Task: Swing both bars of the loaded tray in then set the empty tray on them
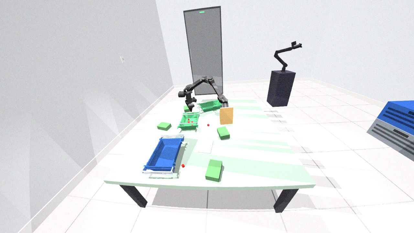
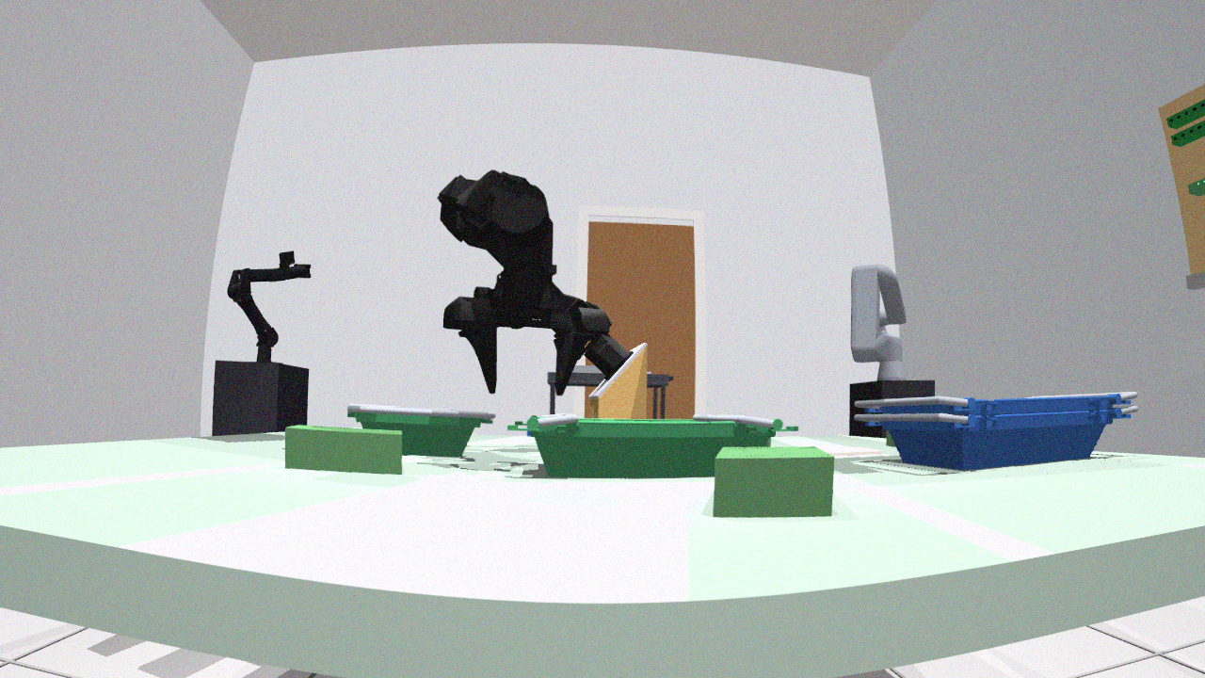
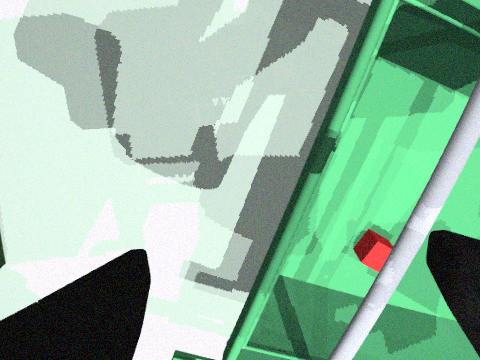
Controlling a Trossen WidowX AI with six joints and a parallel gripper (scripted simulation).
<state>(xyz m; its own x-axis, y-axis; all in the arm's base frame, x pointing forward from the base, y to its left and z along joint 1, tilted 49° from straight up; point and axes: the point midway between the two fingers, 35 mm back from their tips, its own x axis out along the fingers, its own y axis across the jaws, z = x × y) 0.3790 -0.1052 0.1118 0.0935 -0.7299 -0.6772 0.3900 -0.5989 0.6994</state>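
Loaded tray (image 1: 188, 127) (image 2: 635, 451) (image 3: 300, 200) below open gripper (image 1: 190, 109) (image 2: 526, 393) (image 3: 290, 256), bars (image 1: 188, 123) (image 2: 737, 419) (image 3: 417, 212) across top.

Small blocks (image 1: 188, 122) (image 3: 374, 250) in loaded tray (image 1: 188, 127) (image 2: 632, 451) (image 3: 300, 200), empty tray (image 1: 210, 108) (image 2: 429, 434) behind it, larger tray (image 1: 165, 155) (image 2: 1003, 443) in front on surface (image 1: 248, 173) (image 2: 589, 548) (image 3: 50, 200)

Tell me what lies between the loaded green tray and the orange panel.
One small red block, on the table between the loaded green tray and orange panel; the top view shows it.
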